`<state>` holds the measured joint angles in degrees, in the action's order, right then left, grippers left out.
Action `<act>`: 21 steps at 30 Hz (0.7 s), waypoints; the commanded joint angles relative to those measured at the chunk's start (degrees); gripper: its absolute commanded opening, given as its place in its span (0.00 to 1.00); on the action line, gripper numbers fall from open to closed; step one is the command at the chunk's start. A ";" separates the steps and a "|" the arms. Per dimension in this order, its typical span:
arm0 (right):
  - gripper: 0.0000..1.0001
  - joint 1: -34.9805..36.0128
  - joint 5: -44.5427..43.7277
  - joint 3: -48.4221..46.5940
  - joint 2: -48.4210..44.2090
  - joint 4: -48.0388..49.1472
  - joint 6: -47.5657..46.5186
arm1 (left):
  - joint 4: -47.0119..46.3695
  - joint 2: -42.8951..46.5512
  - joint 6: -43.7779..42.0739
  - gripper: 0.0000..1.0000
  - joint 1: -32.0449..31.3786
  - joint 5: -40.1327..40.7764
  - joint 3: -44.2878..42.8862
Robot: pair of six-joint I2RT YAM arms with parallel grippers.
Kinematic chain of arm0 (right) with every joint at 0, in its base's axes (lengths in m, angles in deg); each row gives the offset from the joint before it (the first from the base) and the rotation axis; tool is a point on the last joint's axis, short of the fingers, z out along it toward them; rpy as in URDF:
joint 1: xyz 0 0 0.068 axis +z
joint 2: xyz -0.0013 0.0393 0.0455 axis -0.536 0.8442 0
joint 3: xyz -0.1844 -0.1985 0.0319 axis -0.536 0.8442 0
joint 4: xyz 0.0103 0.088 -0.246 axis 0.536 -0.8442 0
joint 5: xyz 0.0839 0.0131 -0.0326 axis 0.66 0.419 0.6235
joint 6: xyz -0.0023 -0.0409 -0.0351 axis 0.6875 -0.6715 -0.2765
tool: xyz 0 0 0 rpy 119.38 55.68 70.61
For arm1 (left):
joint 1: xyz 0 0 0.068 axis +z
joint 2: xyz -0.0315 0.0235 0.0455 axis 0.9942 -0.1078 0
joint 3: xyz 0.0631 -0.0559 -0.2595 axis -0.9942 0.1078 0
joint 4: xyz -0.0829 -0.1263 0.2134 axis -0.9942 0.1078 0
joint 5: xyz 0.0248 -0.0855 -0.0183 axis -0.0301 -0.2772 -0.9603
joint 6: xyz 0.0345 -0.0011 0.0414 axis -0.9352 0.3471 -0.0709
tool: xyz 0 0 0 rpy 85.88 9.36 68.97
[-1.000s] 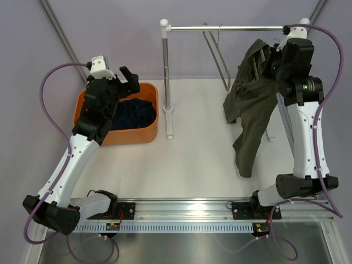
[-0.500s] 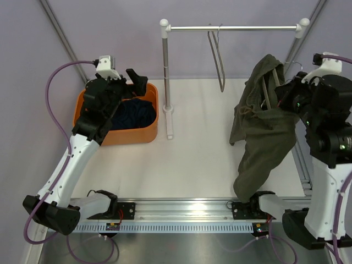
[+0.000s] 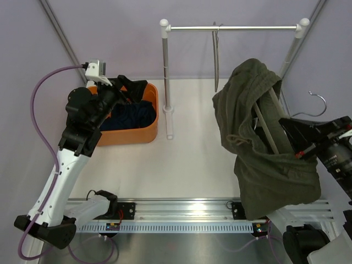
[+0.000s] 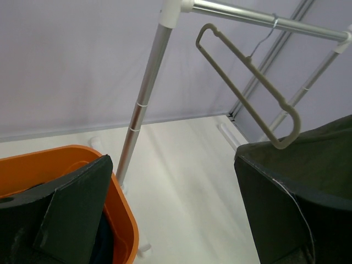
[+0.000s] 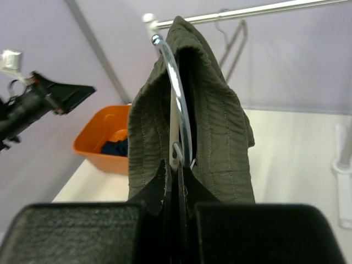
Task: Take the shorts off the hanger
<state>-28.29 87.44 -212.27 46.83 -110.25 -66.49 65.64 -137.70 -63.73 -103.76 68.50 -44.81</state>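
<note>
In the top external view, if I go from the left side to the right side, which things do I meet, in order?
Orange bin → upright post of the rack → empty hanger on the rail → olive green shorts on their beige hanger → right arm

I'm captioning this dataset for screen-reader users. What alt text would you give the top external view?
The right hand grips a hanger draped with olive green shorts, held off the rail above the table's right side. The open left hand is above an orange bin containing navy blue shorts; an empty hanger hangs on the rail.
</note>
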 commanded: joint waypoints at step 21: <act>0.00 0.01 36.68 20.10 0.03 18.03 6.93 | -9.75 -0.01 3.23 0.99 -0.01 -44.64 -6.06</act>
<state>-28.29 119.50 -194.13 47.07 -101.92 -62.20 62.14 -136.41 -63.47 -103.76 37.33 -47.74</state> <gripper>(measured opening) 0.049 0.988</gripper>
